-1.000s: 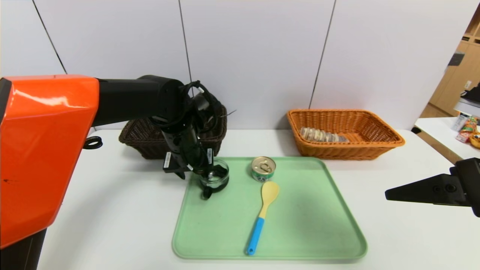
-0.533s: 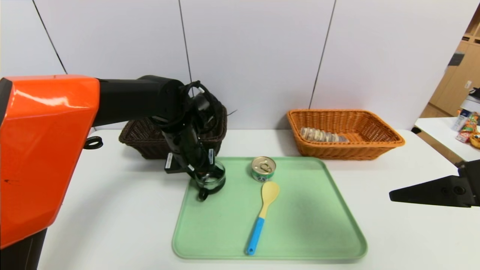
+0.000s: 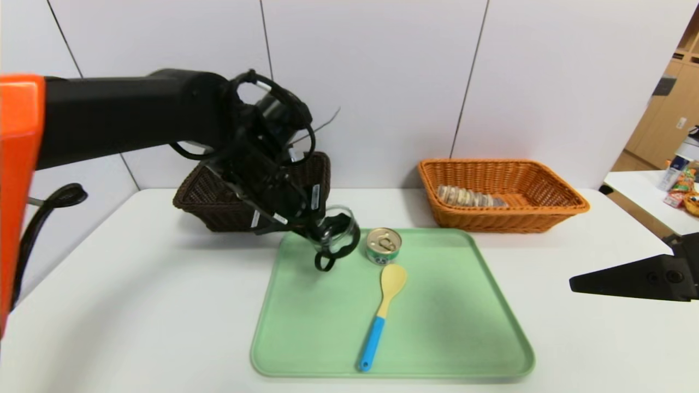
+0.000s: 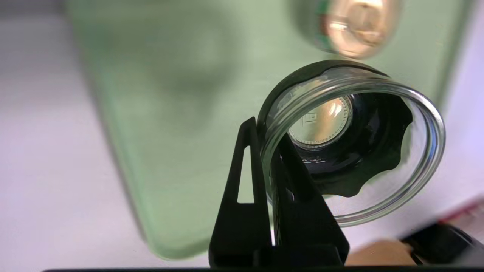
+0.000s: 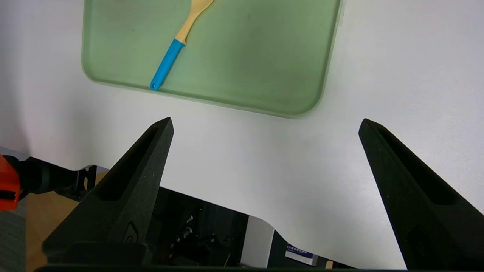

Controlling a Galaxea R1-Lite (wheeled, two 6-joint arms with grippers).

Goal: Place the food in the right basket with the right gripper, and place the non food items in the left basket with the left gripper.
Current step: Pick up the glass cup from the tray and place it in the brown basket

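Note:
My left gripper [image 3: 319, 232] is shut on the rim of the glass cup with black handle [image 3: 337, 236] and holds it tilted in the air over the green tray's far left part; one finger is inside the cup [image 4: 351, 139], one outside. The gold-lidded tin [image 3: 383, 245] stands on the tray beside it. The yellow spoon with blue handle [image 3: 380, 313] lies on the tray's middle. The dark brown basket [image 3: 218, 204] is behind my left arm. The orange basket [image 3: 499, 194] at the back right holds the striped bread loaf [image 3: 471, 197]. My right gripper [image 5: 264, 126] is open and empty, parked at the right table edge.
The green tray [image 3: 464, 327] lies in the middle of the white table [image 3: 136, 305]. A second table with packets [image 3: 680, 185] stands at the far right. The pasta fork and the marker are not in view.
My left gripper has lifted the glass cup off the tray and swung it up and to the right, toward the tin, tilting it. My right gripper has stayed nearly still.

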